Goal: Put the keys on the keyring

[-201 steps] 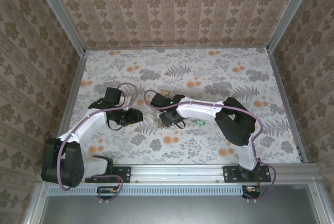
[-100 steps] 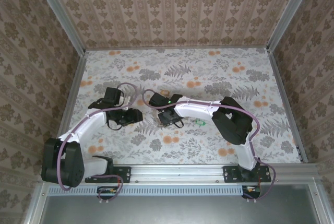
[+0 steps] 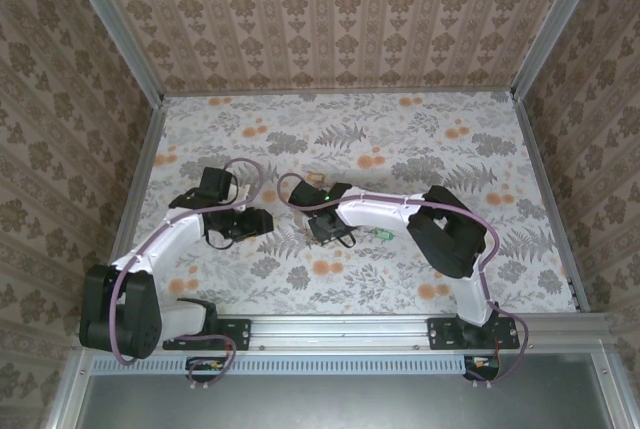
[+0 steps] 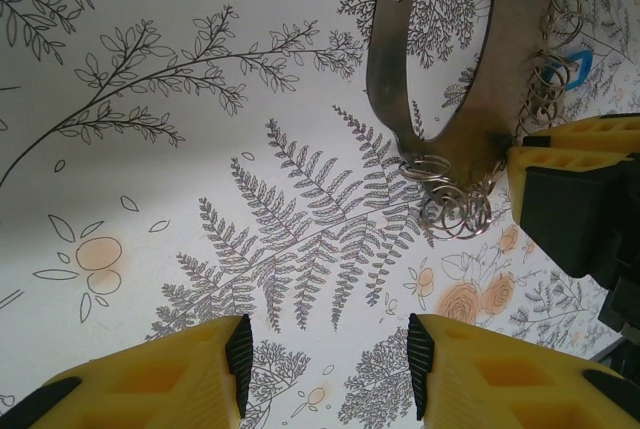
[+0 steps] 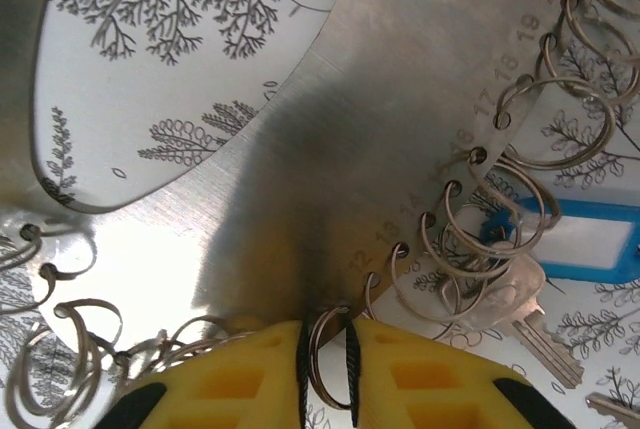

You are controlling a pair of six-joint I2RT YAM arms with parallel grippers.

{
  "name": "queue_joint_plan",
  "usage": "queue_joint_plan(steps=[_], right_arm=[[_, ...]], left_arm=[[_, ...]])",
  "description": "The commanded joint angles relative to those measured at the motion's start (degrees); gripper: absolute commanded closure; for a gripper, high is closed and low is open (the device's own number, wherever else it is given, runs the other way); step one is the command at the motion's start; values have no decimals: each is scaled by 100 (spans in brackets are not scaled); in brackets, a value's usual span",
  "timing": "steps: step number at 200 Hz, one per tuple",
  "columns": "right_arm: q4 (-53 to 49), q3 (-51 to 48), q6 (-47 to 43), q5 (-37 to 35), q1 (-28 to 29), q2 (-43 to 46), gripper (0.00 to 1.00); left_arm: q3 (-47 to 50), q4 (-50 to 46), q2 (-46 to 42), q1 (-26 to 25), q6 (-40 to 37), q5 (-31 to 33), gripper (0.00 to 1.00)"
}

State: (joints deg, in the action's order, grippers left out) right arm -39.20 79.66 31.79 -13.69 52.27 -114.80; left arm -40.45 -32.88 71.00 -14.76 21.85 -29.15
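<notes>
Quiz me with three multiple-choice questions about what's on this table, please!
1. Where does the blue key tag lie?
A) beside the keyring's wire rings
B) between the left gripper's fingers
C) on the wall
2. What colour are the gripper fingers?
A) red
B) yellow
C) green
3. The left gripper is:
A) shut on a key
B) shut on the keyring
C) open, empty
Answers: 1 A, the tag sits among the rings; 2 B, they are yellow blocks; 3 C, bare table shows between its fingers.
</notes>
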Motion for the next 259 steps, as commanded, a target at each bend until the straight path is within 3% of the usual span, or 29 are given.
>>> queue_joint_plan(steps=[1, 60, 93, 259], right_arm=[[7, -107, 135, -196, -49, 236, 82], [160, -302, 69, -366, -64, 495, 87], [106, -367, 33, -386, -146, 487, 80], [349, -602, -50, 247, -248, 623, 78]], left_arm=[[92, 66, -189, 53, -157, 14, 53], [108, 208, -491, 53, -293, -22, 53], [168, 372, -721, 53, -366, -16, 53], [221, 406, -833, 43, -369, -109, 53]])
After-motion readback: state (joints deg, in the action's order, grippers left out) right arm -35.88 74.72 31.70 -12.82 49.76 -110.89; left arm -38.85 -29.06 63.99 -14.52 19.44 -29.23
